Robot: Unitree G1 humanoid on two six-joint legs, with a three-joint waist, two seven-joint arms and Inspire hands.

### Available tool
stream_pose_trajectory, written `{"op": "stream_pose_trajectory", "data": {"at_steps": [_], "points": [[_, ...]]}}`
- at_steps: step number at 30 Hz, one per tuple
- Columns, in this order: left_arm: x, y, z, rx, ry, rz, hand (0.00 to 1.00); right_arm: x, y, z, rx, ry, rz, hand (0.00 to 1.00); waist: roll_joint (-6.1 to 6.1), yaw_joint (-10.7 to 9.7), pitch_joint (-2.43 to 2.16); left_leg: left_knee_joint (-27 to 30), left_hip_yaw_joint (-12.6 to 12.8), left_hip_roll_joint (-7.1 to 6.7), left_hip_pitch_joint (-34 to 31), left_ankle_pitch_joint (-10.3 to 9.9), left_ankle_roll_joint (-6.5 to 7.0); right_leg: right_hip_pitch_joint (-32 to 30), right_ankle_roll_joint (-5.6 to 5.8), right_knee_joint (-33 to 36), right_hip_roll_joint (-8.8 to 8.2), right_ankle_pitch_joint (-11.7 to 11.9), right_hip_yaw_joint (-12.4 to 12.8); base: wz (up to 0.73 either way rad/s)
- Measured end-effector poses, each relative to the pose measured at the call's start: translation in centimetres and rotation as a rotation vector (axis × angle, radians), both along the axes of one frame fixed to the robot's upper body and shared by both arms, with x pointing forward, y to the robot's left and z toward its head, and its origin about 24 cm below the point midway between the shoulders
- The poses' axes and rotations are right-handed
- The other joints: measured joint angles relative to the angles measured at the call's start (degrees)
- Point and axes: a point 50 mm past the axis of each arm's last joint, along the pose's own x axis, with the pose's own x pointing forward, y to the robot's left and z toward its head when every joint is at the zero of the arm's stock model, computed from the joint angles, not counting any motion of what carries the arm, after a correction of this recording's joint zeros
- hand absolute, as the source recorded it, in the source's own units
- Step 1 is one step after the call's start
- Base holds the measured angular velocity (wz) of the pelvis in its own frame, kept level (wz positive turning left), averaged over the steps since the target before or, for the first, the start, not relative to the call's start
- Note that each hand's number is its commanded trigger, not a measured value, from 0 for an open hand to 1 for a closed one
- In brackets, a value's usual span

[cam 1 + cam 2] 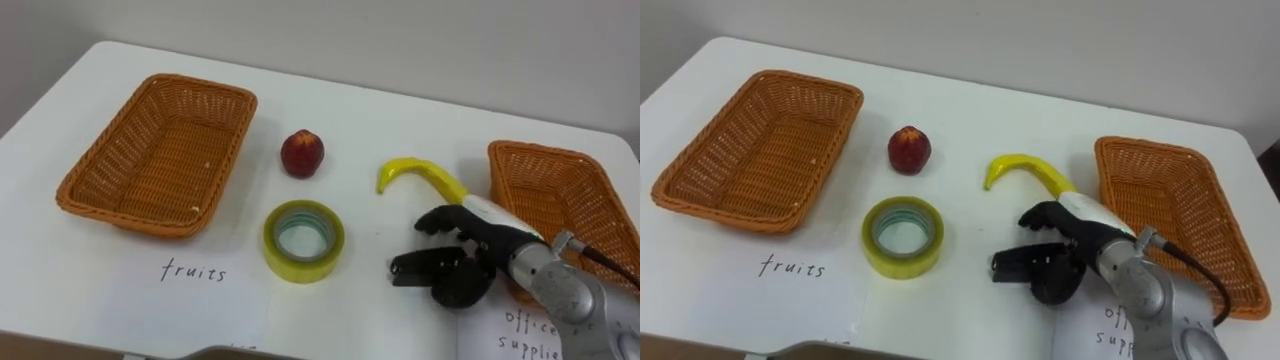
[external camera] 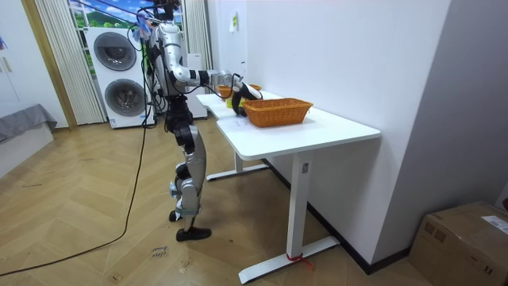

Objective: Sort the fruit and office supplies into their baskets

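A red apple (image 1: 302,153) stands on the white table between two wicker baskets. A yellow banana (image 1: 415,170) lies to its right, and a roll of yellow tape (image 1: 303,240) lies flat in front of the apple. My right hand (image 1: 460,260) hovers low just in front of the banana's right end, left of the right basket (image 1: 560,190). Its fingers are loosely spread, a black stapler by them points left, and nothing is held. The left basket (image 1: 165,150) holds nothing. In the room view I stand at the table's long front side with one arm reaching over it.
A handwritten "fruits" label (image 1: 193,270) lies before the left basket, and an office supplies label (image 1: 530,335) before the right one. The table's front edge is close below the tape. Stacked washing machines (image 2: 123,75) stand behind me in the room view.
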Motion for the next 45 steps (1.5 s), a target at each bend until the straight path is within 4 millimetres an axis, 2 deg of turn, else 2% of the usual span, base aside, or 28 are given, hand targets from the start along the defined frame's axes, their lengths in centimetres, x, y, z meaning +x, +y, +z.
{"op": "stream_pose_trajectory", "data": {"at_steps": [5, 27, 36, 39, 45], "points": [[0.1, 0.0, 0.1, 0.002, -0.004, -0.002, 0.0, 0.6, 0.0, 0.0, -0.038, -0.028, -0.015, 1.0, 0.11, 0.16, -0.07, -0.01, -0.02, 0.0, -0.01, 0.0, 0.0, 0.0, 0.0, -0.01, 0.0, 0.02, -0.11, 0.0], [-0.1, 0.0, 0.2, 0.004, -0.011, -0.003, 0.0, 0.5, 0.2, -0.2, 0.006, -0.026, -0.018, 1.0, 0.12, -0.18, -0.1, 0.42, -0.09, 0.01, -0.38, 0.0, 0.02, -0.12, -0.06, 0.02, 0.02, 0.09, 0.07, 0.0], [-0.7, 0.2, 0.0, 0.004, 0.017, 0.02, 0.0, -0.2, 0.7, 0.6, 0.023, -0.02, 0.015, 1.0, 0.13, -0.41, -0.11, 0.42, 0.09, 0.03, -0.2, 0.01, 0.02, -0.21, -0.06, -0.02, 0.07, 0.09, 0.34, -0.01], [-1.4, 0.2, -0.1, 0.021, 0.037, 0.031, 0.0, -0.2, 0.9, 1.1, 0.055, -0.033, 0.023, 1.0, 0.15, -1.35, -0.14, -0.03, 0.12, 0.03, -0.14, 0.01, 0.02, -0.17, -0.06, -0.03, 0.06, 0.09, 0.36, 0.0], [-2.3, 0.4, -0.1, 0.027, 0.053, 0.044, 0.0, -0.1, 0.6, 3.1, 0.129, -0.128, 0.005, 1.0, 0.52, -1.65, -0.24, -0.13, 0.37, 0.04, 0.08, 0.02, 0.02, -0.14, -0.06, -0.02, 0.13, 0.09, 0.67, -0.01]]}}
